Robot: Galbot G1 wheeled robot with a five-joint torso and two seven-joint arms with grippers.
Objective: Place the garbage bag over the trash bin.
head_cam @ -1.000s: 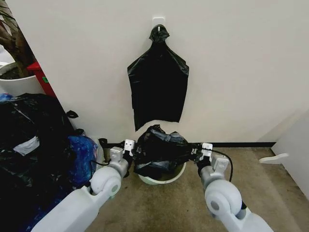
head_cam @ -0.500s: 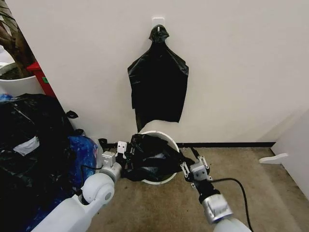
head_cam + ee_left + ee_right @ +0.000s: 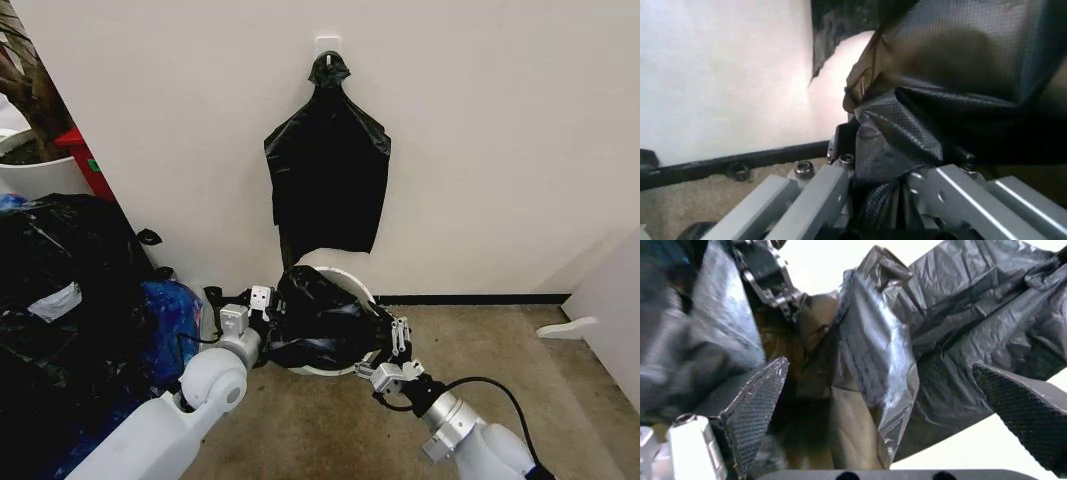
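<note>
Biggest thing around is the heap of bulging black sacks [image 3: 60, 300] off to the left gripper's outer side, with a blue bag [image 3: 170, 325] tucked between that heap and the arm; no writing readable on any of it; a white patch on one sack could be a label, too small to tell.

On the wall above and beyond both grippers hangs a flat bunch of black bags [image 3: 328, 185] knotted at its top on a white hook [image 3: 328, 43].

The trash bin [image 3: 345, 273] sits between the two grippers, tipped so its cream rim arcs up toward the wall; the garbage bag [image 3: 318, 320] is bunched over and into its mouth, crinkly and glossy.

The left gripper [image 3: 250, 312] is at the bag's left edge; in the left wrist view its fingers [image 3: 820, 195] are pinched together on a fold of the bag [image 3: 907, 135].

The right gripper [image 3: 392, 355] is just at the bin's near right side; in the right wrist view its textured pads [image 3: 757, 405] stand wide apart, with a flap of the bag [image 3: 880, 365] hanging in the gap between them, not pinched.
</note>
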